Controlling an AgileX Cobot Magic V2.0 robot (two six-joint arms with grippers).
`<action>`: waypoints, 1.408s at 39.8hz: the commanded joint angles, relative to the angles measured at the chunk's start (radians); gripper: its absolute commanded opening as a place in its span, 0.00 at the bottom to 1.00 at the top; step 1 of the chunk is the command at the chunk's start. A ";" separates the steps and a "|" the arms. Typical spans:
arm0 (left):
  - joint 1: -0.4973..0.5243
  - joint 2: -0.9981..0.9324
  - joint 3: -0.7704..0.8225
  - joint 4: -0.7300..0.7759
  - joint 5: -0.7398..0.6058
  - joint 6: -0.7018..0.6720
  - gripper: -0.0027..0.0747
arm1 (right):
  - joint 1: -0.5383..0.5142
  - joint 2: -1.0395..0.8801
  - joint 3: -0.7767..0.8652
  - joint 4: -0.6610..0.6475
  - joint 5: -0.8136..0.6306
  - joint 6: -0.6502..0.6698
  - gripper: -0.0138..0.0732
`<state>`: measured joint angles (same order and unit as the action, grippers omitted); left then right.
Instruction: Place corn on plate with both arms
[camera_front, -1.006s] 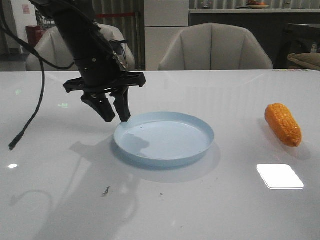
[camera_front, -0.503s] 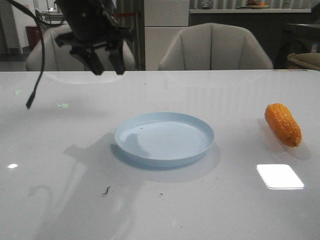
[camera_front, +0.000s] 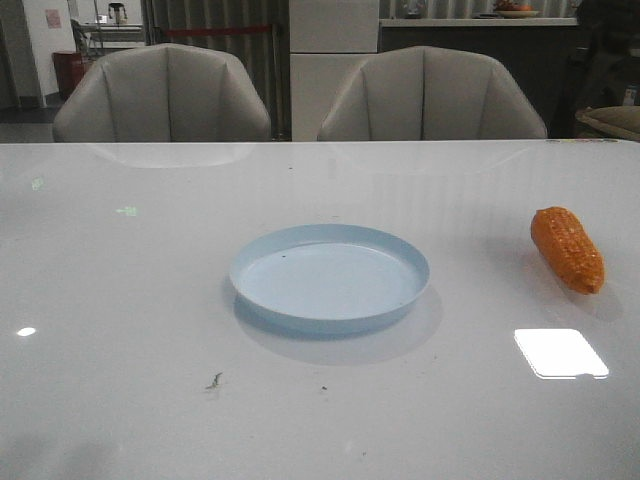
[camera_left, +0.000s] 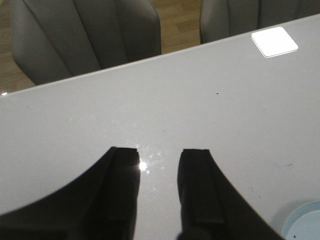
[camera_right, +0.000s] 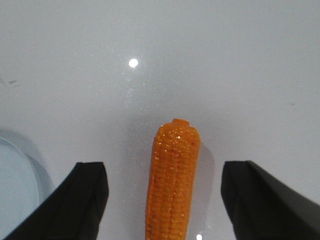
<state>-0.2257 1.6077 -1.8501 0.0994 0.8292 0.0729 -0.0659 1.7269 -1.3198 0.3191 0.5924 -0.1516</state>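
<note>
Orange corn (camera_right: 172, 182) lies between right claw's (camera_right: 165, 200) spread fingers — left claw (camera_left: 159, 187) parted.

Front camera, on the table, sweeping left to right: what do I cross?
Small dark speck → plate, empty → corn lying on the table → bright light reflection, which overlaps the corn's span.

The corn (camera_front: 568, 248) lay alone on the table (camera_front: 120, 300), well apart from the plate (camera_front: 329, 276), with bare surface between them. The right hand (camera_right: 165, 192) hung above the corn, fingers spread wide with room on each side. Nothing stood over the plate.
</note>
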 joint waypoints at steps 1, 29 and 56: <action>0.022 -0.128 0.096 0.019 -0.164 -0.010 0.38 | 0.018 0.045 -0.068 0.004 -0.031 -0.006 0.83; 0.047 -0.526 0.655 -0.008 -0.296 -0.010 0.38 | 0.026 0.202 -0.078 -0.044 -0.024 -0.006 0.81; 0.047 -0.527 0.655 -0.014 -0.296 -0.010 0.38 | 0.074 0.259 -0.312 -0.044 0.116 -0.008 0.50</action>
<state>-0.1838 1.1028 -1.1680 0.0941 0.6085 0.0729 -0.0193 2.0514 -1.5264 0.2638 0.7012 -0.1516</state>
